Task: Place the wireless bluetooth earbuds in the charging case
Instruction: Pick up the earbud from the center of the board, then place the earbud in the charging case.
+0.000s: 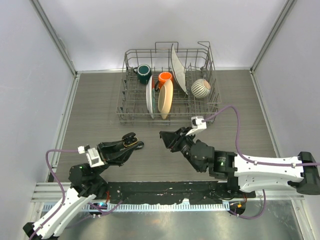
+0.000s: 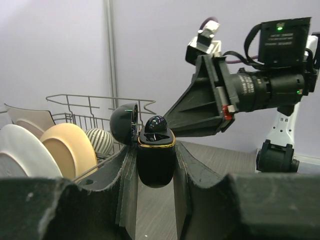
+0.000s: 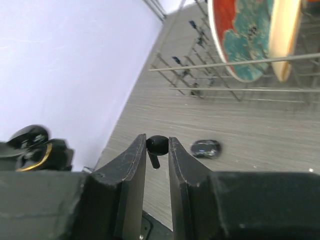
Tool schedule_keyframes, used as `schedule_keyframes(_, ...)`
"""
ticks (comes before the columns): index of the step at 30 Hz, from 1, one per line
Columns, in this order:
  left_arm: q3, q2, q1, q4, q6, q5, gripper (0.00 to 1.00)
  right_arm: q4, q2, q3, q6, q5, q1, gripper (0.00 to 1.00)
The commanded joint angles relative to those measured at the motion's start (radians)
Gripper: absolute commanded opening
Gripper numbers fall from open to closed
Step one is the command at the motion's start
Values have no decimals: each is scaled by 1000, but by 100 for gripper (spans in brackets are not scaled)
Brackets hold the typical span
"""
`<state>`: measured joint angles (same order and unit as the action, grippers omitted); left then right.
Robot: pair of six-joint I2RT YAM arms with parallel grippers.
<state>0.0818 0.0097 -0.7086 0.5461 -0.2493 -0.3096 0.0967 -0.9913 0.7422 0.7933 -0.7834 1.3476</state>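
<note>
The left arm's fingers are clamped on one glossy black, gold-rimmed charging case, held upright with its domed lid swung open. To the right, the right arm's fingers pinch one tiny black stemmed earbud, stem pointing down. One dark oval object lies on the grey wood-grain tabletop just beyond.

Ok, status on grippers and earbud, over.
Left gripper shut on open glossy black gold-rimmed charging case. Right gripper shut on tiny black stemmed earbud, short of case. Nothing seen in the air between them.
</note>
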Motion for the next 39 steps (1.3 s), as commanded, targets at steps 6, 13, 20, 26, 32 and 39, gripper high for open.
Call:
schedule_keyframes(6,27,-25,0,69,5,14,0,710,-32,-70,-454,-117,180,1)
schedule_keyframes(13,27,-13,0,71,7,-2,0,1020,-164,-46,-672,-82,258,1)
schedule_keyframes(20,30,24,0,84,8,-9,0,1008,-216,25,-692,-5,260,1)
schedule_keyframes(26,30,50,0,103,10,-22,0,943,-228,74,-668,19,260,1)
schedule_keyframes(32,35,87,0,132,12,-51,0,833,-265,140,-611,35,259,1)
schedule_keyframes(39,41,99,0,149,10,-62,0,726,-297,175,-534,36,240,1)
